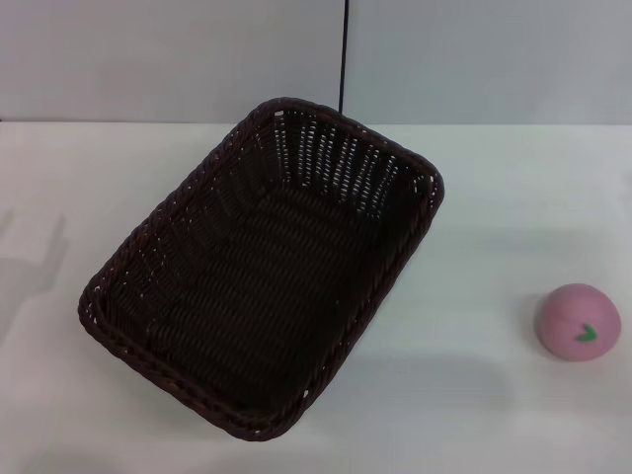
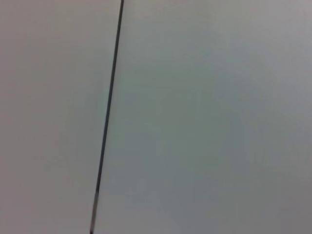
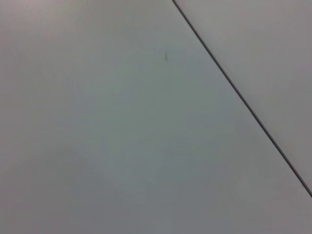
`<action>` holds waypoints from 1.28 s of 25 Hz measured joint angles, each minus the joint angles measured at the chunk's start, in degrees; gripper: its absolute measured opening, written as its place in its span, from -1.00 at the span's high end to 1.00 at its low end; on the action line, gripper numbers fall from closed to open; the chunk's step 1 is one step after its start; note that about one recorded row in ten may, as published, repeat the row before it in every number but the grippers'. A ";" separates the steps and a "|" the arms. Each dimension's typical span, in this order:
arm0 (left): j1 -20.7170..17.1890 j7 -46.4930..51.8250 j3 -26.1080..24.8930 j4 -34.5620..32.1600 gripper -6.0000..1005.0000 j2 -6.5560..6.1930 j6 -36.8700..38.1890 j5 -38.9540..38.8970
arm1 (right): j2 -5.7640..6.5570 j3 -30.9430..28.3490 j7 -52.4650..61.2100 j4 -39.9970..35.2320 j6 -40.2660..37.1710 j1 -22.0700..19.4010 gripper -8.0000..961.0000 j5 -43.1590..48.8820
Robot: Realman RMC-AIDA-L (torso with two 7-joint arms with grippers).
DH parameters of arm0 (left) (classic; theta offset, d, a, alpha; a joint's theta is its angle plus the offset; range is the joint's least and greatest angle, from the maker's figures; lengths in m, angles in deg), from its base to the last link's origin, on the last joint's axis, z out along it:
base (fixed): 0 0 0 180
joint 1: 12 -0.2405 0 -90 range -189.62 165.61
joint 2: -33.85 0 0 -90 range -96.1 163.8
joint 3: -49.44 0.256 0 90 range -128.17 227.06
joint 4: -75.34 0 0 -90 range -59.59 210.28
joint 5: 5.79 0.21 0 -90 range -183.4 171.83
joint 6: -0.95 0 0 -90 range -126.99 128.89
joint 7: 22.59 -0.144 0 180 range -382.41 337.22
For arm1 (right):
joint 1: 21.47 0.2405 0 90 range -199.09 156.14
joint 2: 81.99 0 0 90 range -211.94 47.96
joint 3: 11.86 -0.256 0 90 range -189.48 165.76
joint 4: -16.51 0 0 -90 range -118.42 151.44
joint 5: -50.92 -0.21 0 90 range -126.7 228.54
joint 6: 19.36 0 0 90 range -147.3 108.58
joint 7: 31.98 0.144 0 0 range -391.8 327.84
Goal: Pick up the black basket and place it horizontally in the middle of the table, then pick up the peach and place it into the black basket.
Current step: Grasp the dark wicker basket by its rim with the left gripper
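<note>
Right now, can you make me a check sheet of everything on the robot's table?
Surface: plain white flat table, bare around the things.
Job's things: large dark woven wicker basket, lying slantwise, nothing inside; small round pink toy peach on the table to the robot's right, apart from the basket.
Clutter: nothing seen.
Grippers: neither in view; faint shadows at the table's left edge.
Cables: nothing seen.
Surroundings: pale grey wall with a thin dark vertical seam.
</note>
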 joint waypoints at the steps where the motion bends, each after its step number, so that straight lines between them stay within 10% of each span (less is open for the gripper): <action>1: -0.12 0.09 -0.22 -0.30 -0.37 0.01 0.28 0.01 | -0.01 -0.24 0.19 0.07 -0.09 0.13 -0.46 -0.04; 21: -0.67 19.61 0.70 -10.05 -0.34 -0.99 1.88 4.67 | 0.50 0.34 6.08 -7.12 -0.06 -2.20 -0.46 1.06; 32: -2.46 74.06 0.68 -68.13 -0.33 -3.27 -6.57 41.72 | 0.48 -0.30 8.26 -10.01 -4.92 -4.66 -0.46 0.75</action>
